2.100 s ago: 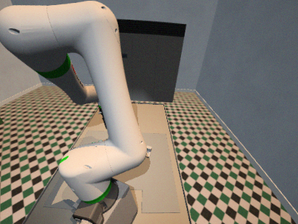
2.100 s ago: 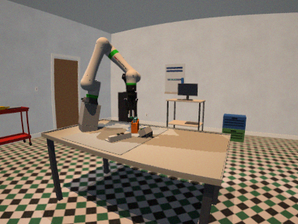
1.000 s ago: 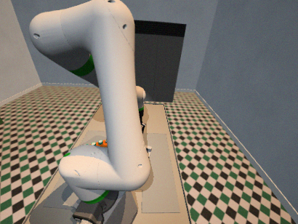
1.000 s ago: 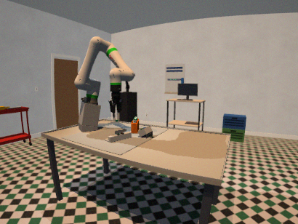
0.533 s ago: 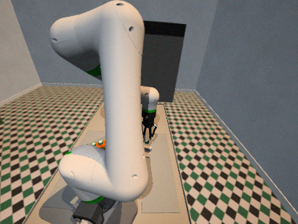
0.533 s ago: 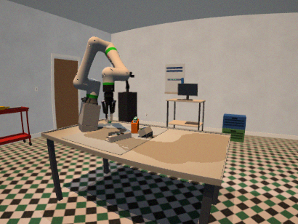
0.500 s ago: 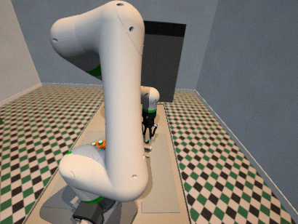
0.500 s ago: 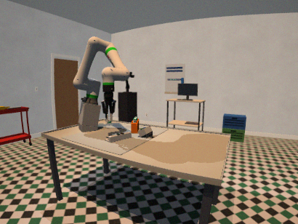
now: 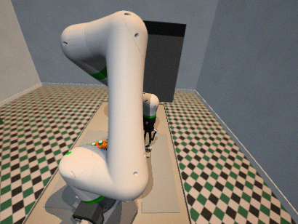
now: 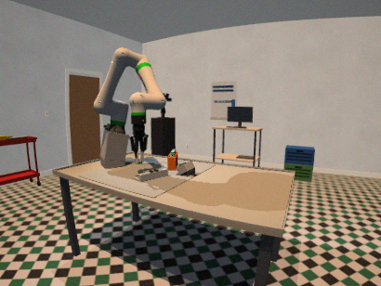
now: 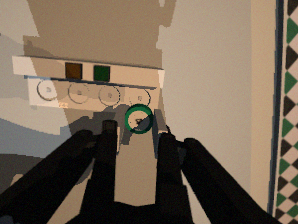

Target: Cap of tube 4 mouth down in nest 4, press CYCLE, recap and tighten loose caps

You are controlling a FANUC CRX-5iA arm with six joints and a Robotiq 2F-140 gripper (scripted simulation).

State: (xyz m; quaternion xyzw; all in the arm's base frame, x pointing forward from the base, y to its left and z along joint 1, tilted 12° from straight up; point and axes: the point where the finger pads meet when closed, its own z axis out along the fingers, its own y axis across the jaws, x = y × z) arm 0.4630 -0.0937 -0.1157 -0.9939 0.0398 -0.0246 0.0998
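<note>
A large white robot arm [image 9: 123,109] with green bands is filling the frame, standing on a tan table [image 9: 171,182]. Its dark gripper [image 9: 149,140] is pointing down. A checkered floor [image 9: 225,153] is surrounding the table.
</note>
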